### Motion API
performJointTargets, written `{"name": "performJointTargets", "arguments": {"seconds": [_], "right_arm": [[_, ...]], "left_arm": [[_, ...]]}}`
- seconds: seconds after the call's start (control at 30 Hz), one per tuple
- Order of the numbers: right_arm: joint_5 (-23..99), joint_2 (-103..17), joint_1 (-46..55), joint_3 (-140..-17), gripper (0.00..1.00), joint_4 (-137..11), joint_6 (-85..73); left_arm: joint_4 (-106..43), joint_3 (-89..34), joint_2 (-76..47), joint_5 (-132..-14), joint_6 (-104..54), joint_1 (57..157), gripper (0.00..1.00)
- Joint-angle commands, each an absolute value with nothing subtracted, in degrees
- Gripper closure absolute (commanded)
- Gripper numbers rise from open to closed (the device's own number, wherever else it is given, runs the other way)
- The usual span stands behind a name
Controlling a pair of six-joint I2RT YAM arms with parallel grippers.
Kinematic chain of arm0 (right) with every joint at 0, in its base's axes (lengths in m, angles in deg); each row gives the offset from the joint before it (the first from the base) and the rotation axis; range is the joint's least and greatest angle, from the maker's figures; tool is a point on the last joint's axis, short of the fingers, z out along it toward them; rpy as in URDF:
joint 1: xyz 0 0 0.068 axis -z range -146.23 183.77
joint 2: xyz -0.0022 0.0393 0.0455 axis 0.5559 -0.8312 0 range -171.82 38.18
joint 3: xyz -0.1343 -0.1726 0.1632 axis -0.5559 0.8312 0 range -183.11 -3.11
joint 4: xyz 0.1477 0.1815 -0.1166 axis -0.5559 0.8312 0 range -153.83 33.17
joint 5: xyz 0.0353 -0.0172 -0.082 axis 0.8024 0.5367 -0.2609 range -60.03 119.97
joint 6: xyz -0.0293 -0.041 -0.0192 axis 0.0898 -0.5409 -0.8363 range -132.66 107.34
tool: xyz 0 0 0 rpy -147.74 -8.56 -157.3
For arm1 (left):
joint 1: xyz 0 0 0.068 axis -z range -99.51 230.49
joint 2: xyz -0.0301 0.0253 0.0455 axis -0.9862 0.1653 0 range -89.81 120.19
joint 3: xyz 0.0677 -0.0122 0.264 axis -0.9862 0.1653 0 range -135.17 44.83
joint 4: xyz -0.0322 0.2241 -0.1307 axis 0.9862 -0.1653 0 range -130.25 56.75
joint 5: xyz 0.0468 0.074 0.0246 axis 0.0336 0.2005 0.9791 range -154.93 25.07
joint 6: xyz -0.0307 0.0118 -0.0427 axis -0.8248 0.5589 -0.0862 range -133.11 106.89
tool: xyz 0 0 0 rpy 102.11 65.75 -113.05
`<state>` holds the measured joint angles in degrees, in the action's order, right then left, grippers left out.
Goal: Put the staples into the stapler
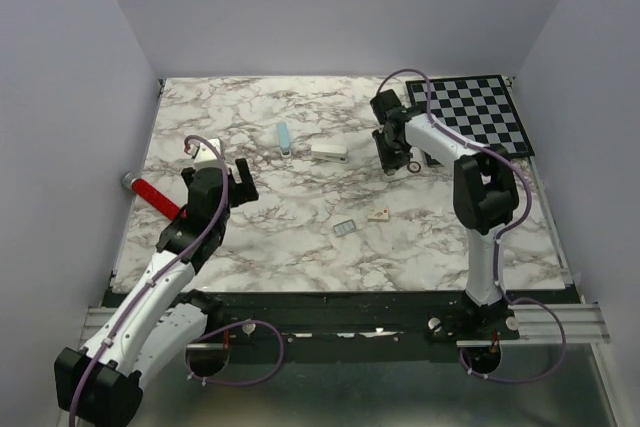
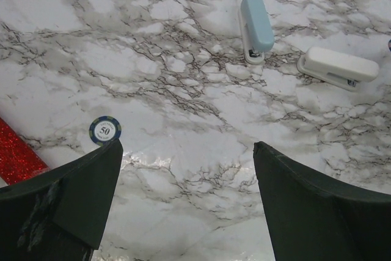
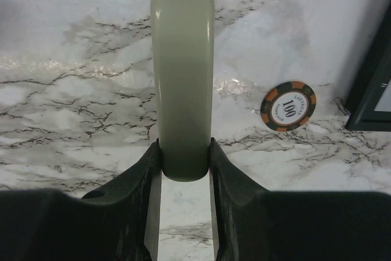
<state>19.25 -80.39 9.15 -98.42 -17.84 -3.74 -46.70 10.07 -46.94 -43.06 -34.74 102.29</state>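
The staples are a tiny grey rectangle lying flat on the marble table, near the middle front. A light blue stapler and a white stapler lie farther back; both also show in the left wrist view, the blue stapler and the white one. My left gripper is open and empty, well short of both staplers. My right gripper is shut on a pale oblong thing with a rounded end. I cannot tell what that thing is.
A small white box lies right of the staples. A red stick lies at the left edge. A blue 50 chip sits by my left finger. An orange 100 chip lies beside the held thing. A checkerboard lies at back right.
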Motion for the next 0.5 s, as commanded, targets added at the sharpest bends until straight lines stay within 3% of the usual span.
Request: {"name": "performJointTargets", "arguments": {"seconds": [0.0,0.07,0.3,0.47], "right_arm": [[21.4,-84.0,10.4,-100.6,0.82,-18.3,-4.1],[21.8,-84.3,10.6,-100.6,0.77,-18.6,-4.2],[23.0,-80.1,10.7,-99.0,0.37,-19.6,-4.1],[23.7,-70.6,10.7,-94.4,0.21,-21.2,-2.4]], "left_arm": [[-49.6,6.0,-41.8,-45.6,-38.6,101.9,0.04],[-50.0,4.4,-39.6,-45.9,-40.5,101.9,0.04],[-52.9,-5.9,-22.7,-47.9,-45.6,101.8,0.01],[-55.2,-19.1,-9.2,-48.9,-47.3,101.4,0.01]]}}
